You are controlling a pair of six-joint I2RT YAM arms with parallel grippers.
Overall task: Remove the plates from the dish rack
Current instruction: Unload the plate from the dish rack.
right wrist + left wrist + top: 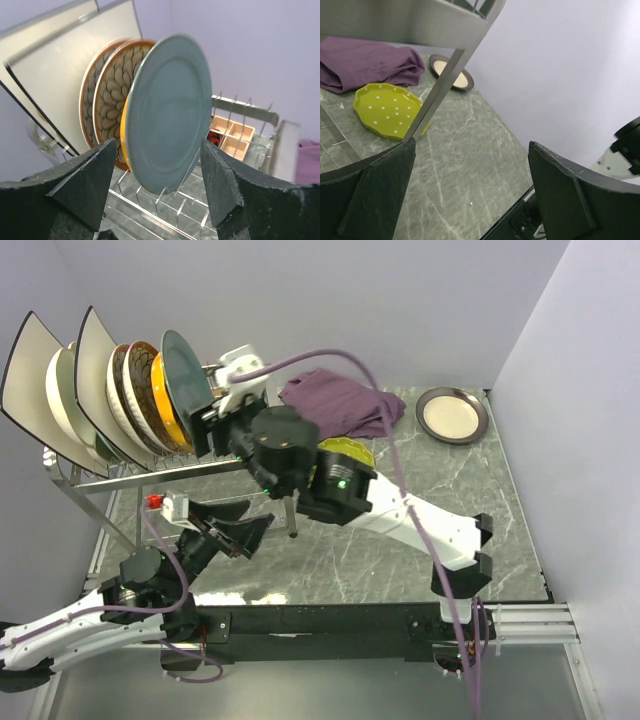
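Top external: the dish rack (150, 478) stands at the far left of the table (400, 550). Upright in its upper tier, from left to right:
- two white square plates (95, 360) with a cream round plate (60, 400) between them
- brown-patterned plates (130, 390)
- an orange plate (160, 405)
- the teal-green plate (185, 375), at the right-hand end

The right arm reaches across to this end. The right gripper (208, 428) is just beside the teal-green plate's lower edge. The left gripper (242, 536) is low, in front of the rack, with its jaws apart. Lying flat on the table:
- a lime-yellow plate (345, 450), mostly hidden under the right arm
- a dark-rimmed cream plate (452, 415) at the far right
- a purple cloth (340, 400) behind the lime-yellow plate, towards the back

Left wrist: the left gripper (470, 145) has its fingers spread wide with nothing between them. A steel leg of the rack crosses the view diagonally ahead. Beyond it lies the lime-yellow plate, which has white dots. The purple cloth is behind it and the dark-rimmed cream plate is further back.

Right wrist: the right gripper (157, 141) is spread wide and grips nothing. The teal-green plate stands on edge in the rack prongs, framed between the two fingers, and no contact can be seen. Behind it are the orange rim, the brown-patterned plates, then the white square ones. A wooden compartment box (232, 137) sits in the rack to the right.
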